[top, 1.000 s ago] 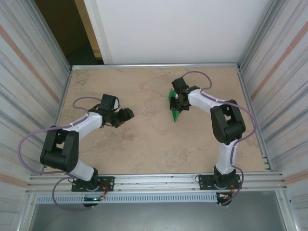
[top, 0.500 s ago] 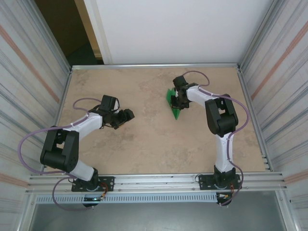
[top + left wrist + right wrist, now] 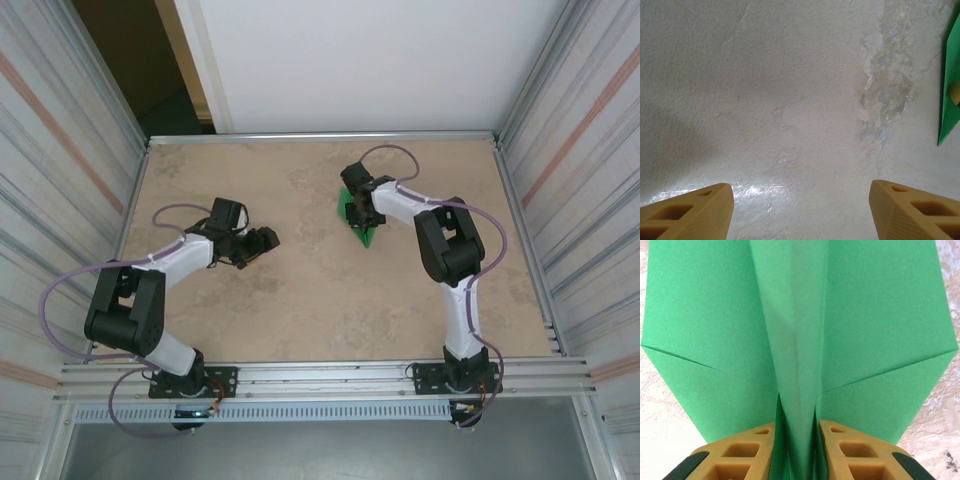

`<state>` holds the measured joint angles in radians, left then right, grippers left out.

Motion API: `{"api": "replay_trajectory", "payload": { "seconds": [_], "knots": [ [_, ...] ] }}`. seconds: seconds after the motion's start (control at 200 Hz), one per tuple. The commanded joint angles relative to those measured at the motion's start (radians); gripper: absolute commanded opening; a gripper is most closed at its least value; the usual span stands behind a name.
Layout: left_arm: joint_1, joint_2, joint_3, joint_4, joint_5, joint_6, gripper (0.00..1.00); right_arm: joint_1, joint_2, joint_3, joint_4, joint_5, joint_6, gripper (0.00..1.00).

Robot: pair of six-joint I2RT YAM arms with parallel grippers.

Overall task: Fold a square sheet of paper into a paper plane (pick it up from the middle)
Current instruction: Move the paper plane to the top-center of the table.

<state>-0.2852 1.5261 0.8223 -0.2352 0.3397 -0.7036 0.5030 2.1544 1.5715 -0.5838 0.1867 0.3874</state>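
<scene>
Your right gripper (image 3: pixel 797 434) has its jaws narrow, a finger either side of the centre ridge of the one paper plane (image 3: pixel 875 315); whether they pinch it you cannot tell. Your left gripper (image 3: pixel 800 200) stands wide open above bare table (image 3: pixel 790 75), left of middle. The plane is nearer the table's far edge, right of middle.

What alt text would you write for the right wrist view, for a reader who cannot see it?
A bright green paper plane lies ahead, its centre ridge between the right gripper's two tan fingers. Its wings spread over a mottled beige table.
</scene>
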Motion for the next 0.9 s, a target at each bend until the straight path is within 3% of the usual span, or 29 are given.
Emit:
{"api": "replay_trajectory", "payload": {
  "seconds": [0.0,0.526,0.897],
  "knots": [
    [0.004,0.008,-0.011,-0.011,0.002,0.003,0.73,0.026,0.106,-0.027,-0.071,0.07,0.019,0.26],
    [0.003,0.009,-0.017,-0.008,0.003,0.006,0.73,-0.084,0.009,-0.149,0.109,-0.225,0.115,0.2],
    [0.003,-0.004,-0.023,-0.007,-0.002,0.004,0.76,-0.066,0.031,-0.152,0.099,-0.15,0.102,0.12]
  ]
}}
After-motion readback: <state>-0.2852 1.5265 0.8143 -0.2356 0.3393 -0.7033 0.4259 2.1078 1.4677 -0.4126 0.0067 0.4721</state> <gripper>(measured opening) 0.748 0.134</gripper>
